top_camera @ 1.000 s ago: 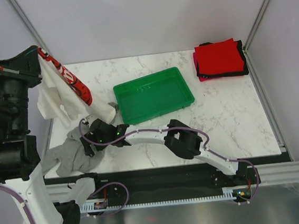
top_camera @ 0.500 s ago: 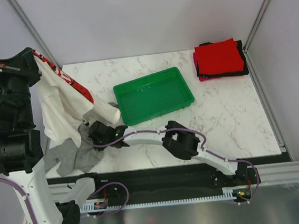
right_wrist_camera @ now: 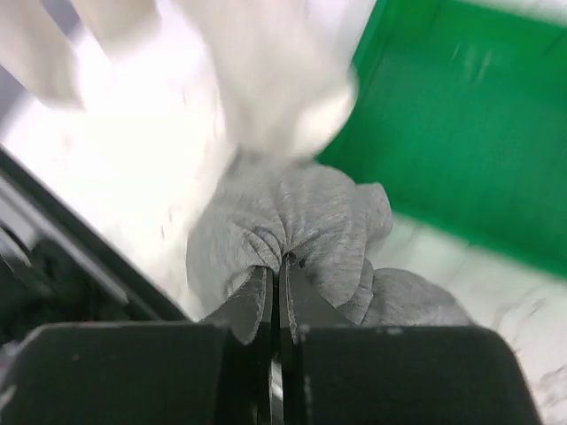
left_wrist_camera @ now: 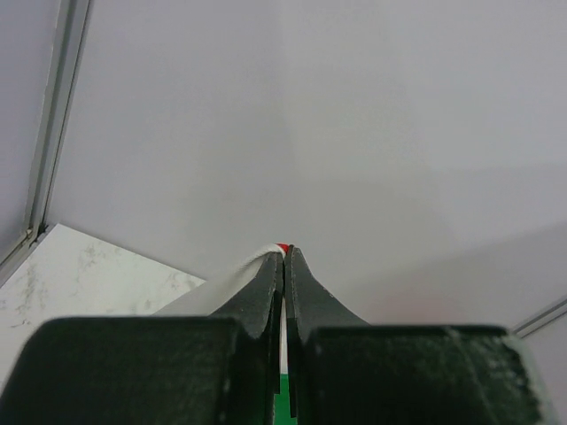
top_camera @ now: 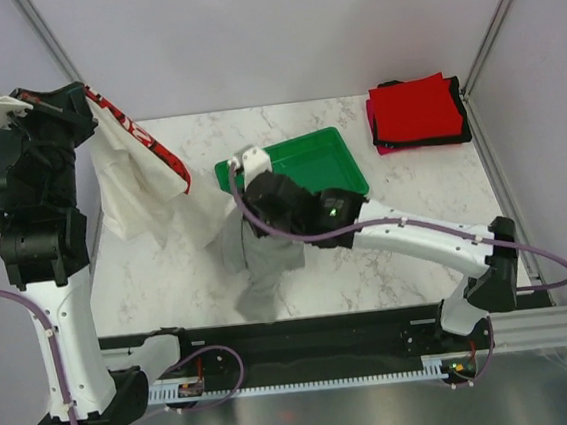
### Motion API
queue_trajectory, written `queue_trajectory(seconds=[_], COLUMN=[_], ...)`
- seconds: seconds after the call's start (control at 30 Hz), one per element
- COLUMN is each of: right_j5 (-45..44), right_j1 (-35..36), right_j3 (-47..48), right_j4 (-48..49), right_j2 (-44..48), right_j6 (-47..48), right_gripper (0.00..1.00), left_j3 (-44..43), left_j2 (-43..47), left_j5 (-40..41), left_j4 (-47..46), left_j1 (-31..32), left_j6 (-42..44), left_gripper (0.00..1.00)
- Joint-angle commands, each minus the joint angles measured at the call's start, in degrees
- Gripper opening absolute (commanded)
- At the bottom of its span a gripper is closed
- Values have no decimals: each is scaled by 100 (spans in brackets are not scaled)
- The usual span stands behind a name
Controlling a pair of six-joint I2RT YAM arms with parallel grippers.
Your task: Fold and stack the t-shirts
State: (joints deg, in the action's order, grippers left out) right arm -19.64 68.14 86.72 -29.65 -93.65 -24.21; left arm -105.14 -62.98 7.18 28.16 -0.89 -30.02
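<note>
High at the far left, my left gripper [top_camera: 78, 94] is shut on the edge of the white t-shirt with the red print [top_camera: 138, 186], which hangs down over the table's left side. In the left wrist view the white cloth [left_wrist_camera: 237, 271] is pinched at the gripper's [left_wrist_camera: 283, 254] tips. My right gripper [top_camera: 239, 222] is shut on the bunched grey t-shirt [top_camera: 259, 270], lifted beside the tray's near left corner; its lower part hangs toward the front edge. The right wrist view shows grey folds [right_wrist_camera: 310, 217] gathered at that gripper's [right_wrist_camera: 282, 262] tips. A folded stack [top_camera: 416, 109], red on top of black and pink, lies at the back right.
A green plastic tray [top_camera: 345, 171] sits mid-table, partly covered by my right arm, and shows again in the right wrist view [right_wrist_camera: 461, 133]. Frame posts stand at both far corners. A black rail runs along the table's near edge [top_camera: 305, 326].
My right gripper closed on the grey shirt at the front left, then lifted it and carried it right toward the tray. My left arm lowered the white shirt slightly.
</note>
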Motion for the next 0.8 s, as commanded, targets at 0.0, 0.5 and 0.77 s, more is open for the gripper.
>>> queue_trajectory(seconds=[0.0,0.5,0.77], right_j5=[-795,4,812], right_j1=[-458,-2506,-2868], right_j3=[1547,3099,1172], right_j4=[-620,-255,398], right_j2=[356,-1270,-1411], right_j6=[600,1147,760], right_gripper=[0,0,63], left_j3=[152,2286,3604], left_j2=[409,2587,3265], left_j5=[195,443,-303], left_j4=[-356,286,646], left_j1=[18,10,9], left_j6=[338,23,-250], left_gripper=[2,2,2])
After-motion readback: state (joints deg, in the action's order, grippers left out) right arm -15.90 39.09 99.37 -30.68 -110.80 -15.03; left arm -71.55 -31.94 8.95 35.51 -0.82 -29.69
